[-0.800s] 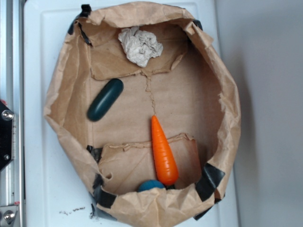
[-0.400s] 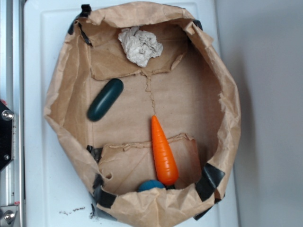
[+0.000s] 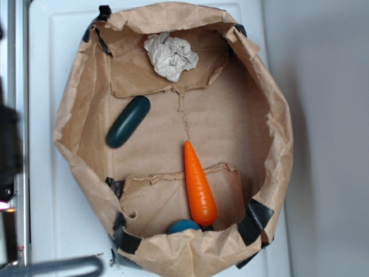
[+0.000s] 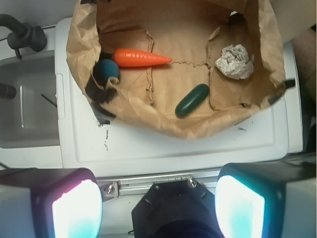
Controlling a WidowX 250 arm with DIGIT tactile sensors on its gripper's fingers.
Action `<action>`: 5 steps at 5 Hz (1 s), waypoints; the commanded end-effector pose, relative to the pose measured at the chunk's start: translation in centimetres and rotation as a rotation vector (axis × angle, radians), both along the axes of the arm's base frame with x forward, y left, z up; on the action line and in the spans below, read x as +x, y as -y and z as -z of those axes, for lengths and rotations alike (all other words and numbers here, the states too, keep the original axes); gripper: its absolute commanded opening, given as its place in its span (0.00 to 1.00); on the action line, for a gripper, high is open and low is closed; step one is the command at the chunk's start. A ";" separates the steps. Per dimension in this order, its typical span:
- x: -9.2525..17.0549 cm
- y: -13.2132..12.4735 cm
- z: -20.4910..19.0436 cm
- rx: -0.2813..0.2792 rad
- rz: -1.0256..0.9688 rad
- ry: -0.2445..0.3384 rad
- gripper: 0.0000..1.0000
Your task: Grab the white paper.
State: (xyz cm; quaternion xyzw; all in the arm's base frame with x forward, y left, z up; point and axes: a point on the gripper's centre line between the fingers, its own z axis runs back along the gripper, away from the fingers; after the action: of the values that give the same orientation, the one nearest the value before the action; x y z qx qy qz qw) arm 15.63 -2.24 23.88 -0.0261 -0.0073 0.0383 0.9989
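White counter carries the open brown paper bag; crumpled white paper wad unmoved at its far end. Arm now blurs at left edge: approach starting. Pincer spread wide, empty.

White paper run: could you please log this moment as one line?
phase: approach | gripper: open, empty, outside bag | white paper: untouched, in brown paper bag | also inside: carrot, green capsule

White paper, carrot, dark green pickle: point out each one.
white paper (image 3: pixel 170 55), exterior view, middle of the crumpled wad.
carrot (image 3: pixel 198 186), exterior view, mid-body.
dark green pickle (image 4: pixel 192 100), wrist view, middle of its length.
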 end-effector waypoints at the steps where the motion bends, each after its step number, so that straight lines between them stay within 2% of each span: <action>1: 8.7 -1.7 0.7 0.041 -0.118 0.222 1.00; 2: 11.2 -2.7 3.2 0.074 -0.175 0.240 1.00; 3: 13.5 -3.9 4.6 0.086 -0.183 0.300 1.00; 4: 14.5 -5.6 4.9 0.083 -0.208 0.313 1.00; 5: 14.5 -5.6 4.9 0.083 -0.208 0.313 1.00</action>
State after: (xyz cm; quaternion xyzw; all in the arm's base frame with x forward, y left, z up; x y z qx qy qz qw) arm 29.33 2.74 16.57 0.0101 -0.1302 0.1341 0.9823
